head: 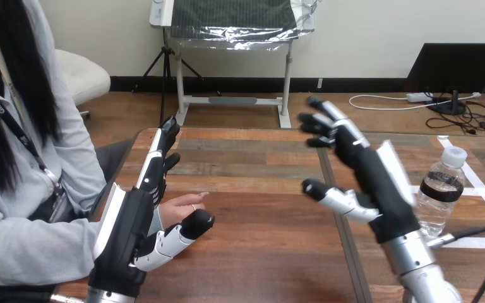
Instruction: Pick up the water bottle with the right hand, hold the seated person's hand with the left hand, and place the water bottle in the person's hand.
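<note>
Two robot hands are raised over a wooden surface (259,252), seen from the head camera.

**Left robot hand** (126,233): near left, at the left edge of the surface. Its white back shell faces left. Its fingers (158,158) are straight and point toward the far side, and its thumb (186,230) is stretched out to the right. The hand is apart, with thumb and fingers not clamped on anything.

**Person's hand** (180,208): reaches in from the left and lies in the gap between that thumb and the straight fingers, fingertips pointing right. The thumb sits just below and in front of it. Whether the two touch cannot be told.

**Right robot hand** (379,183): held above the right half of the surface. Its fingers are straight and spread apart, pointing up and toward the far left, and its thumb is out to the left. It holds nothing.

**Water bottle** (441,199): stands upright on the surface at the right, just beside the right robot hand and partly hidden behind its palm. Whether the hand touches it cannot be told. The bottle is clear, with a white cap (453,155) and a dark band (442,186) below the shoulder.

**White tape** (477,183): strips run across the surface beside the bottle, at the far right.
</note>
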Controlling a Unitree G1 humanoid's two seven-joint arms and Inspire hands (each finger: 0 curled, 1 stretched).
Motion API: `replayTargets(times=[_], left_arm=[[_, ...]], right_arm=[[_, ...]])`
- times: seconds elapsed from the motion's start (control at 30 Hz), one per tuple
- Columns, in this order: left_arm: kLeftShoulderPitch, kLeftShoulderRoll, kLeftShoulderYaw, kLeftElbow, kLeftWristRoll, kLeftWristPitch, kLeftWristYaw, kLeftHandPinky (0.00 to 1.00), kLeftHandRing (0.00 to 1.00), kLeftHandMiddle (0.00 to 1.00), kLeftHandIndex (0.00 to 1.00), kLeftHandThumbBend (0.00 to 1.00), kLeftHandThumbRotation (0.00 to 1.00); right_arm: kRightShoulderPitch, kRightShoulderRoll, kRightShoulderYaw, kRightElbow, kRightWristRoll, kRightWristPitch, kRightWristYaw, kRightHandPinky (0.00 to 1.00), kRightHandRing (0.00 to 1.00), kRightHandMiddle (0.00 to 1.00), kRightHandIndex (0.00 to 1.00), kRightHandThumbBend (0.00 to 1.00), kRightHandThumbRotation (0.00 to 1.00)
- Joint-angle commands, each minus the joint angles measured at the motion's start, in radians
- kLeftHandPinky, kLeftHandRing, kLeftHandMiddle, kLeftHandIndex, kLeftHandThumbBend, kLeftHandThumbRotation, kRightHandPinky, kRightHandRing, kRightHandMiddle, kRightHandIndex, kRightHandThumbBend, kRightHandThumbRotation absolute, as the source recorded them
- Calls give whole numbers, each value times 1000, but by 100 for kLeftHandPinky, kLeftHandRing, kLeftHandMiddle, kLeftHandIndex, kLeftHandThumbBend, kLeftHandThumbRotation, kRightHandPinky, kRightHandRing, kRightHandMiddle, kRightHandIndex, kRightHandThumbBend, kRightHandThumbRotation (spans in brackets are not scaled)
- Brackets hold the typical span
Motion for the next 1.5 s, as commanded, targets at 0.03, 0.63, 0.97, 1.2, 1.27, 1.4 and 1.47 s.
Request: replayTargets(times=[0.03,0.63,0.97,1.2,1.27,1.4,1.47], left_arm=[[-17,5,3,-45,-12,-12,-3,95,100,100,100,100,78],[-30,0,1,-22,-34,-13,-23,99,100,100,100,100,78],[-43,-3,4,-21,-24,-13,-16,99,100,100,100,100,78],[-46,0,5,-25,-30,-7,-19,99,100,100,100,100,78],[-48,0,6,-25,-31,-6,-19,98,100,100,100,100,78],[-52,1,6,-22,-37,-9,-22,98,100,100,100,100,78],[-51,2,6,-24,-40,-9,-24,98,100,100,100,100,78]], right_arm=[[-73,-34,-48,-56,90,-16,9,74,82,85,91,100,65],[-83,-92,-109,-148,211,29,54,77,84,86,92,100,57],[-100,-116,-140,-157,248,29,69,78,85,84,92,100,55],[-116,-119,-166,-154,252,36,55,78,85,84,91,100,53],[-121,-120,-175,-150,247,36,45,78,84,84,90,100,53],[-129,-125,-185,-145,241,35,37,78,84,84,90,100,52],[-133,-129,-191,-142,235,31,30,78,85,84,90,100,52]])
